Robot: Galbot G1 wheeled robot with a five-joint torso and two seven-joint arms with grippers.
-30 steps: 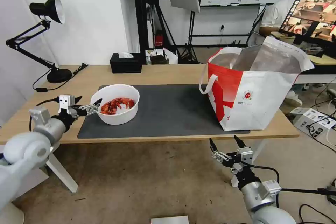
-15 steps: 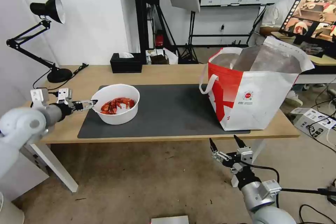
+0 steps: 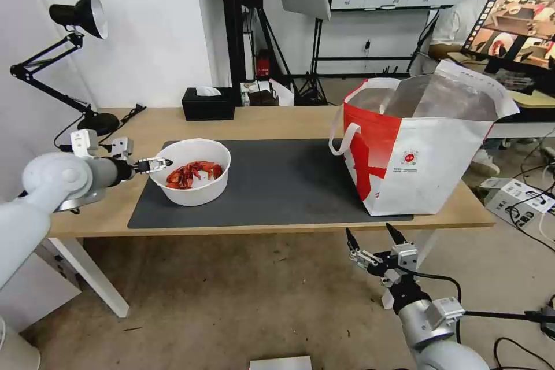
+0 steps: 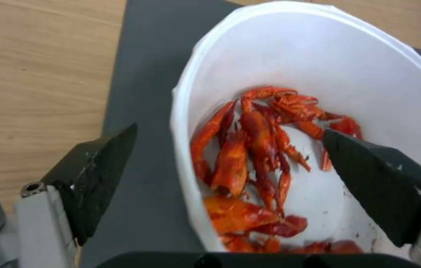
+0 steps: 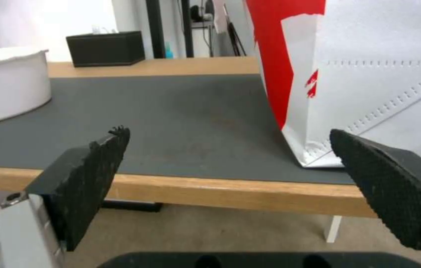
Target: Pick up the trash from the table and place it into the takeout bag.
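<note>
At the nine o'clock side of the dark grey mat [image 3: 277, 182] on the light-wood desk [image 3: 272, 121], the white round bowl of red shells [image 3: 191, 171] is straddled at its rim by the spread left end effector [image 3: 155, 164], one finger outside, one inside, apparently for a rim pinch. The red-and-white takeout bag [image 3: 419, 144] stands open at three o'clock. The right end effector [image 3: 374, 238], spread, is parked below the desk edge.

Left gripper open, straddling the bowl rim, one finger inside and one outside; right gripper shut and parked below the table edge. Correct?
Not quite: the right gripper is open, its fingers spread wide in the right wrist view. The rest holds: it sits below the table edge, and the left gripper is open, straddling the bowl rim.
</note>
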